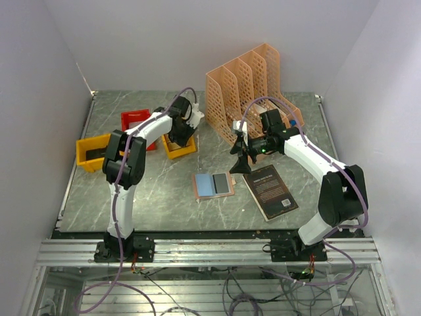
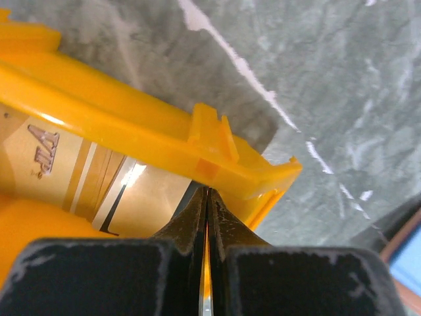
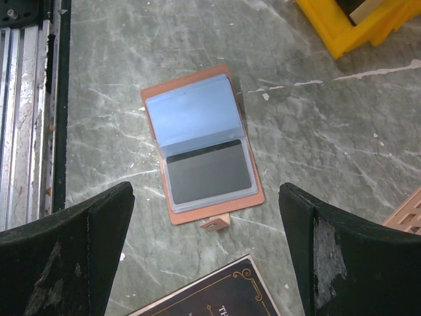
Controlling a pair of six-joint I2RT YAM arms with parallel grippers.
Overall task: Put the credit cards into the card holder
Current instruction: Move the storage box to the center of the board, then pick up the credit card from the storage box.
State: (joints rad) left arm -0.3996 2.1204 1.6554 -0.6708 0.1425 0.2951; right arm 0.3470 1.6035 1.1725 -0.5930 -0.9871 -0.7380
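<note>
From my station, the left gripper [image 1: 179, 135] is down inside the middle yellow bin [image 1: 187, 151], and from above its body hides whatever lies in that bin. The left wrist view is cramped: the gripper [image 2: 207, 194] has its jaws pressed together right against the bin's inner wall [image 2: 131, 125], with only a hairline pale sliver between the fingers [image 2: 187, 227]. I cannot tell whether that sliver is a card edge or just light. Behind the wall I see tan credit cards [image 2: 148, 197] lying in the bin, one with slanted lettering I can only partly read, and all of them are cut off by the bin rim and the fingers. The right gripper [image 1: 242, 155] hangs above the table [image 1: 158, 197] with its jaws spread wide and nothing between them. In its own view it [image 3: 205, 197] looks straight down on the card holder [image 3: 197, 118]. The card holder [image 1: 214, 185] lies open and flat on the table between the two arms, just left of the black book [image 1: 270, 191] and apart from it. One leaf is pale blue. The other shows a dark rectangle [image 3: 207, 174] under a clear sleeve, and I cannot tell whether that is a card or an insert. In the right wrist view only a corner of the book [image 3: 210, 299] shows, at the bottom edge.
</note>
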